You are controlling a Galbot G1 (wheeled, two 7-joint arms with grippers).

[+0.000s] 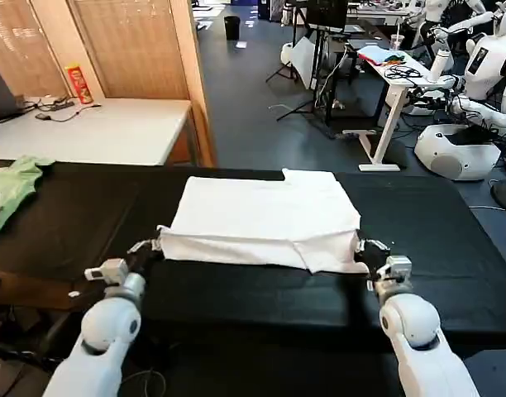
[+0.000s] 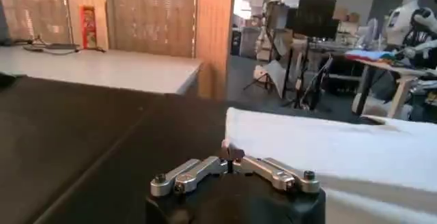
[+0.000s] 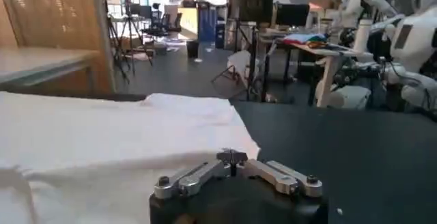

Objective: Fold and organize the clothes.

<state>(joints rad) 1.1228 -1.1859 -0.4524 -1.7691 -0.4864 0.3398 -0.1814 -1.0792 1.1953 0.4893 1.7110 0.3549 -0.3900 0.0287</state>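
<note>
The plain white cotton T-shirt (image 1: 265, 219) lies partly folded on the black-covered table (image 1: 451, 240), stretched between the two hands. The left hand (image 1: 147, 248) and right hand (image 1: 367, 251) each sit at a near corner, seemingly pinching the hem. Soft, light and floppy, it is best taken by its corners.
</note>
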